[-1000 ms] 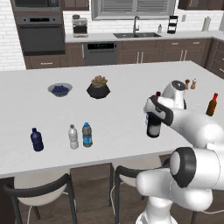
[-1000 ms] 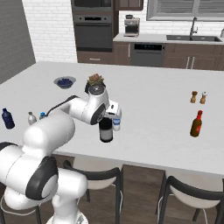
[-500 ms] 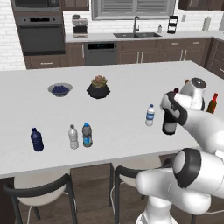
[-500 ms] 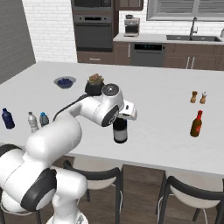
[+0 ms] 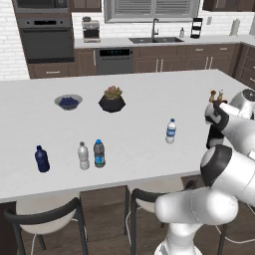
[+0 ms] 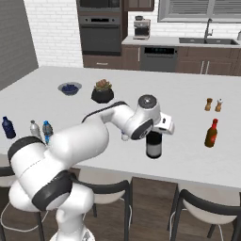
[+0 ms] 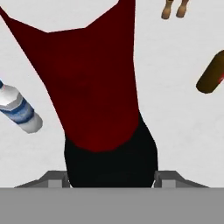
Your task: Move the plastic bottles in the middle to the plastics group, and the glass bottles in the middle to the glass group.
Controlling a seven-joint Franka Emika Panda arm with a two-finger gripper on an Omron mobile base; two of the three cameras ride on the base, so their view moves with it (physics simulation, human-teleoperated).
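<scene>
White island counter (image 6: 188,155) runs wide across a kitchen of dark brown cabinets, with a black wall oven and a sink along the back wall. My two-finger gripper (image 6: 155,134) is clamped on the dark, near-black glass bottle with a narrow neck and red cap (image 6: 153,145), which stands upright with its base at or just above the counter; I cannot tell which. From my hand camera that bottle (image 7: 109,148) fills the centre, its red cap looming large and its black shoulder sitting between my fingers.

In the right base view, the slim red-brown sauce bottle with a red cap (image 6: 212,133) stands at 3 o'clock from my gripper, apart from it, and the small salt and pepper shakers (image 6: 213,104) sit at about 1 o'clock, farther back. At 9 o'clock of the bottle I hold, in the left base view, is the clear, blue-capped water bottle with a blue label (image 5: 171,131), near the middle of the counter.

Far off toward 9 o'clock near the front edge stand three bottles in a row: the squat dark navy-blue bottle (image 5: 42,159), the small clear bottle with white label and white cap (image 5: 83,156), and just beside it the darker, blue-capped water bottle with a blue label (image 5: 99,153). Behind them sit a bowl of dark blue berries (image 5: 68,102) and a black faceted pot with a succulent (image 5: 112,100)
</scene>
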